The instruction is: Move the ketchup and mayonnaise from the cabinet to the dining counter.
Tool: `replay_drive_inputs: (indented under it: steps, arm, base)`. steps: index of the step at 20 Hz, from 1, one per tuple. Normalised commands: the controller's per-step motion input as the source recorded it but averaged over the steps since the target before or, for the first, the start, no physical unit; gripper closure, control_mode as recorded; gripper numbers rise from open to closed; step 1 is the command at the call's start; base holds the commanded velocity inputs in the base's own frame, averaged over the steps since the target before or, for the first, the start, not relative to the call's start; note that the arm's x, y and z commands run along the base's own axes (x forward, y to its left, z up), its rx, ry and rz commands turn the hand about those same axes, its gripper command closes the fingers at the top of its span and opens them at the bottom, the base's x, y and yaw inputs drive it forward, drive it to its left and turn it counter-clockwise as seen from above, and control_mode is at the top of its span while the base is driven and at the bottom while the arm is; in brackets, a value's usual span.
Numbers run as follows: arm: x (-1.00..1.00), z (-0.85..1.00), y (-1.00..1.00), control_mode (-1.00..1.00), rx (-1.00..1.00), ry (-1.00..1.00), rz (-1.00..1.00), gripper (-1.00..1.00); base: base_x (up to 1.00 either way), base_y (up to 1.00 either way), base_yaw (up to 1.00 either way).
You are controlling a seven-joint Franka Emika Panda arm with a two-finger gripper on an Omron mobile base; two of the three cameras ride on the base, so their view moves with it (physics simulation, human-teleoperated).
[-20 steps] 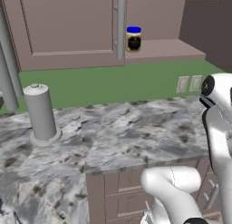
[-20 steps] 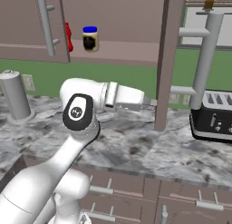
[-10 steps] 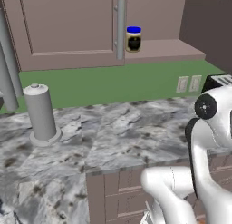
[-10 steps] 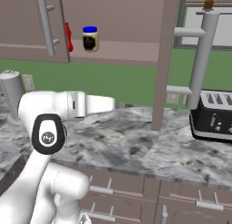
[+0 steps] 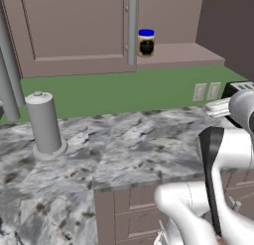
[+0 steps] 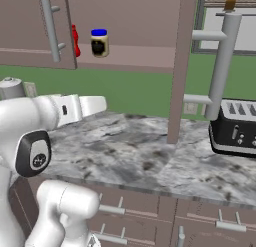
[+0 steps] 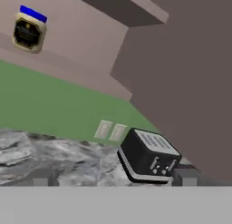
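Blue lid first: the mayo stands upright on the open cabinet shelf, just right of the door's grey handle. In the right base view you can see the ketchup too, a red sliver just left of the mayo and half hidden behind the door edge. Neither has reached the dining counter yet.

Your gripper's finger tips sit at the bottom of the hand view, set wide apart with nothing between them, high above the worktop and well apart from the shelf.

Watch these risks, as I judge them:
- The two stand close together; reaching for one could knock the other over or push it deeper.
- The door and its handle stand just beside the ketchup; a straight approach could clip them.
- The toaster is near the hand; a wide swing could hit it.
- The paper towel roll stands on the worktop to the left; keep your elbow off it.

From the left base view the door hides the ketchup, so trust the right one for it. The hand view gives you the mayo at its upper left and the toaster.
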Motion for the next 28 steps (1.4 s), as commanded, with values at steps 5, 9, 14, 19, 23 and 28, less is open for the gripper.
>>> replay_drive_inputs:
  steps: [5, 9, 14, 19, 23, 28]
  arm:
    - [0.44, 0.00, 0.57, -1.00, 0.28, -0.10, 0.41, -1.00]
    - [0.20, 0.00, 0.45, -1.00, 0.26, -0.26, 0.09, -1.00]
    - [0.07, 0.00, 0.64, -1.00, 0.17, -0.32, 0.00, -1.00]
    - [0.00, 0.16, 0.59, -1.00, 0.00, -0.13, 0.00, -1.00]
    - [0.01, 0.11, 0.46, -1.00, 0.00, -0.04, 0.00, -1.00]
    - [0.11, 0.00, 0.32, -1.00, 0.00, -0.03, 0.00, -1.00]
  base:
    - [0.00, 0.00, 0.00]
    - [0.00, 0.00, 0.00]
    - [0.00, 0.00, 0.00]
    - [0.00, 0.00, 0.00]
    - [0.00, 0.00, 0.00]
    - [0.00, 0.00, 0.00]
